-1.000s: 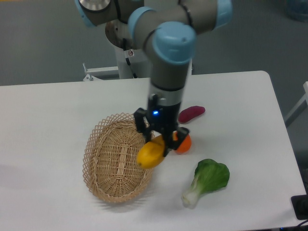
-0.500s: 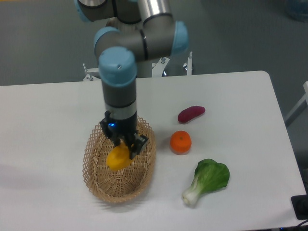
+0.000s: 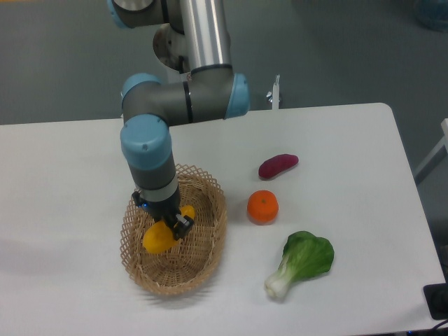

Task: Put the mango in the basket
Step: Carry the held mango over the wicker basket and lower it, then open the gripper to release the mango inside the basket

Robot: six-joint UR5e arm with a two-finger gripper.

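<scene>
end effector (image 3: 165,225) clamps mango (image 3: 159,235) inside basket (image 3: 205,257).

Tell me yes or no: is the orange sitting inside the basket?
No: the orange rests on the white table to the right of the basket, apart from its rim, while the mango is over the basket.

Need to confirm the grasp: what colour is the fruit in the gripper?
Yellow-orange; the mango shows in the fixed camera view, over the basket.
</scene>
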